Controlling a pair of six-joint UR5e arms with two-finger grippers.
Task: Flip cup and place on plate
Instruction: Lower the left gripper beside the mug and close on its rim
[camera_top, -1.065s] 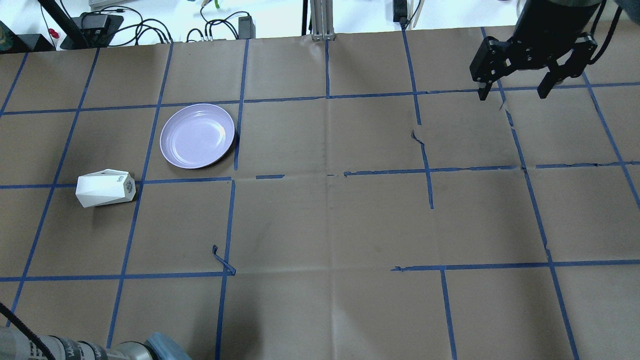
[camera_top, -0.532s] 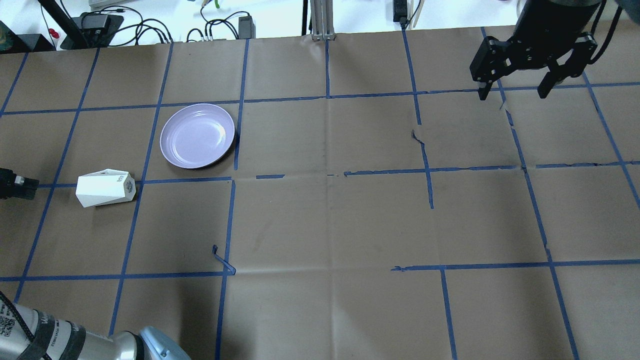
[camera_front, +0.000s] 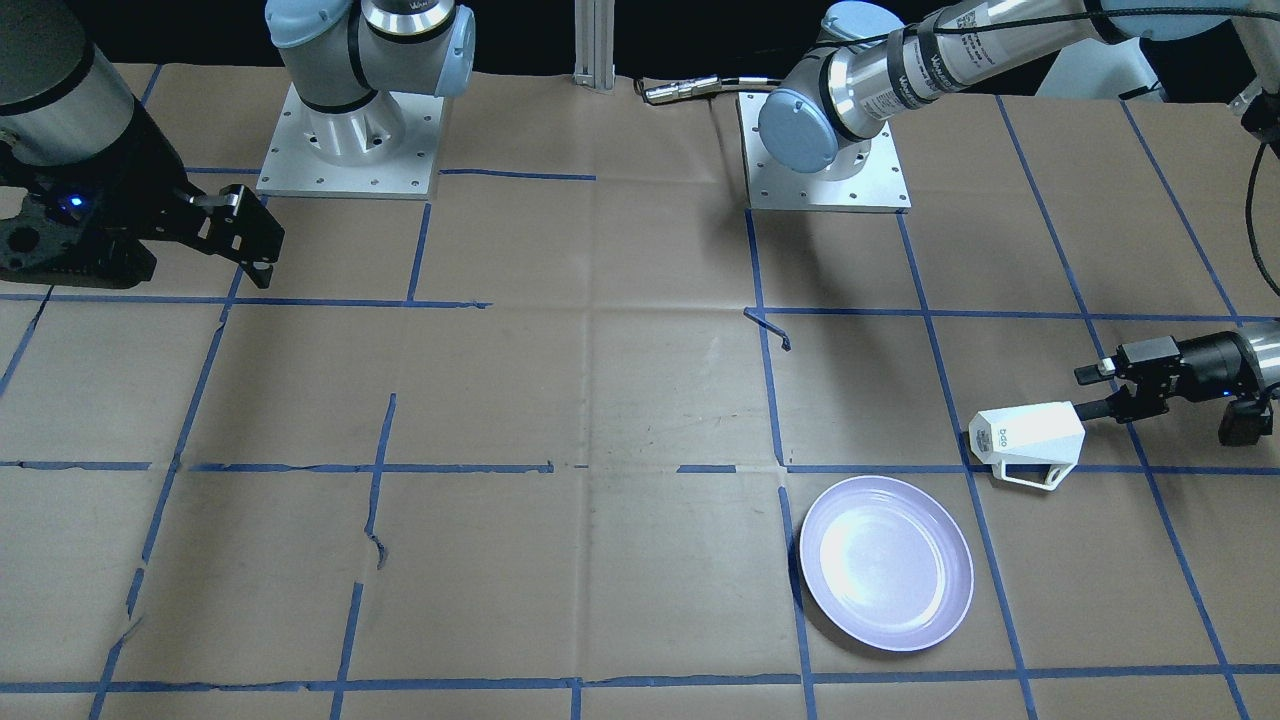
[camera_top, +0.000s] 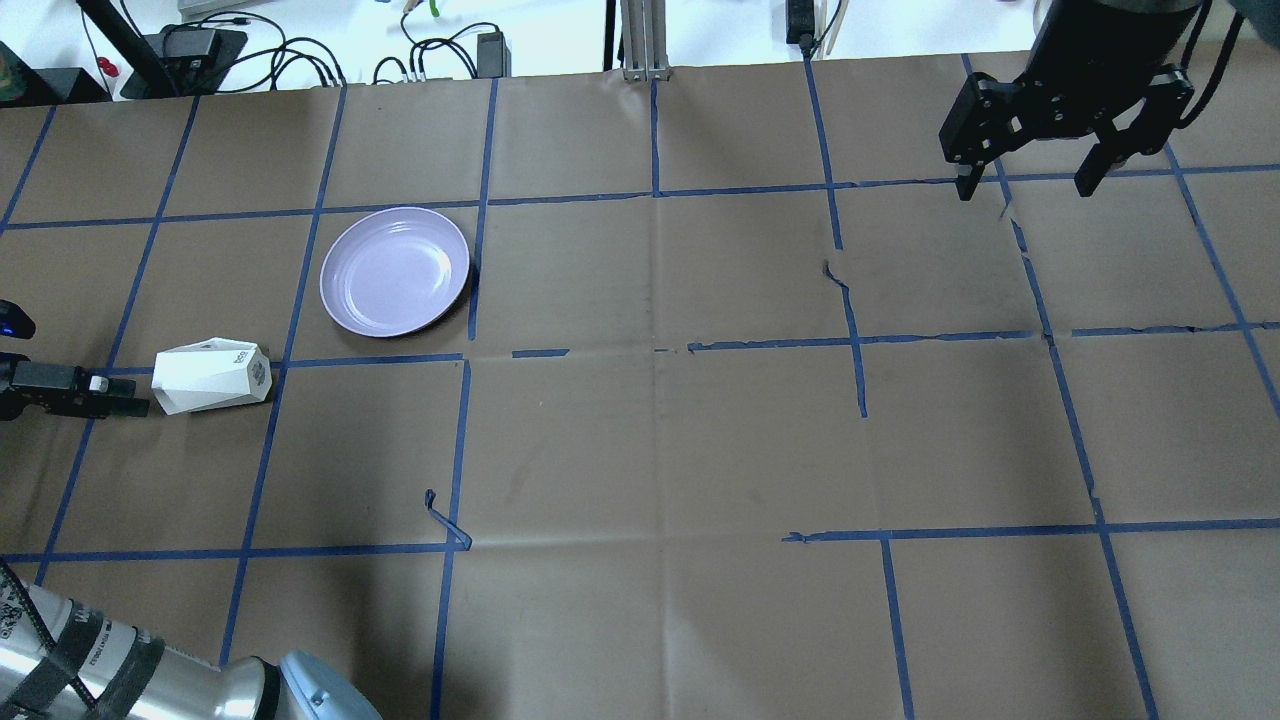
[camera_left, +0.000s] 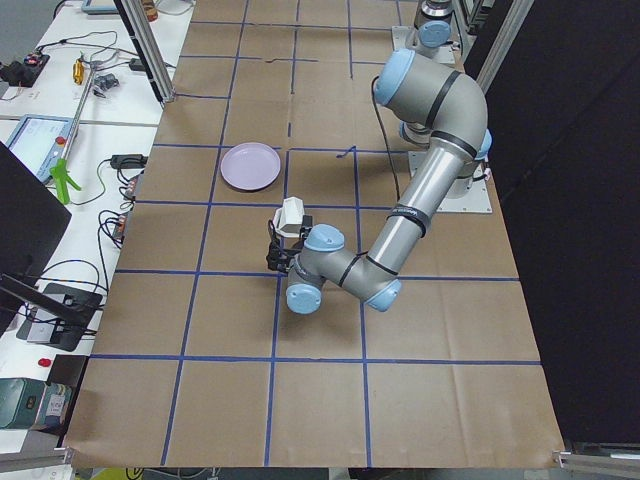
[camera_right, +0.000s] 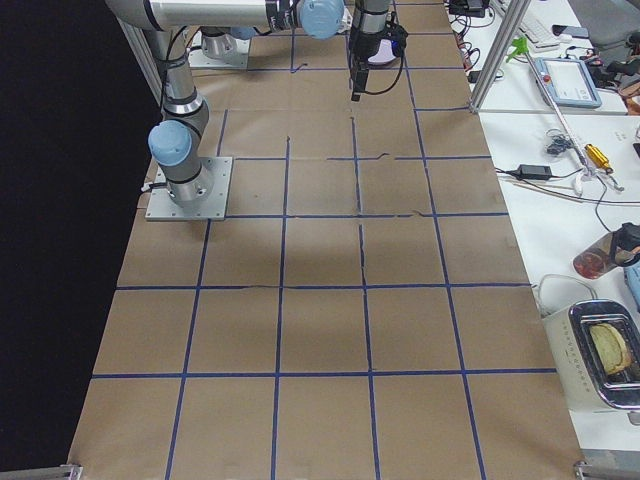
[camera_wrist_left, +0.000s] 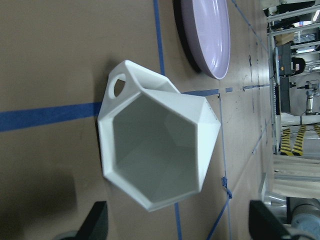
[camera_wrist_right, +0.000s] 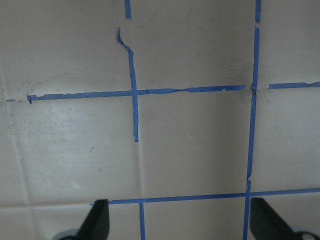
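Note:
The white faceted cup (camera_top: 210, 378) lies on its side left of centre, with its mouth toward the left table end and its handle toward the far side. It also shows in the front view (camera_front: 1028, 438). My left gripper (camera_top: 122, 396) is open and low, level with the cup, its fingertips just short of the rim (camera_front: 1088, 392). In the left wrist view the cup's hexagonal mouth (camera_wrist_left: 157, 150) faces the camera between the fingertips (camera_wrist_left: 97, 222). The lavender plate (camera_top: 395, 272) sits beyond the cup, apart from it (camera_front: 886, 563). My right gripper (camera_top: 1025, 188) is open, empty and raised at the far right.
A loose curl of blue tape (camera_top: 446, 522) sticks up near the table's middle left. Cables and devices (camera_top: 200, 45) and an aluminium post (camera_top: 640, 40) stand at the far edge. The arm bases (camera_front: 825, 150) sit on the robot's side.
My left gripper has come in from the table's left edge and moved right up to the cup's mouth. The cup, the plate and the right arm have not moved.

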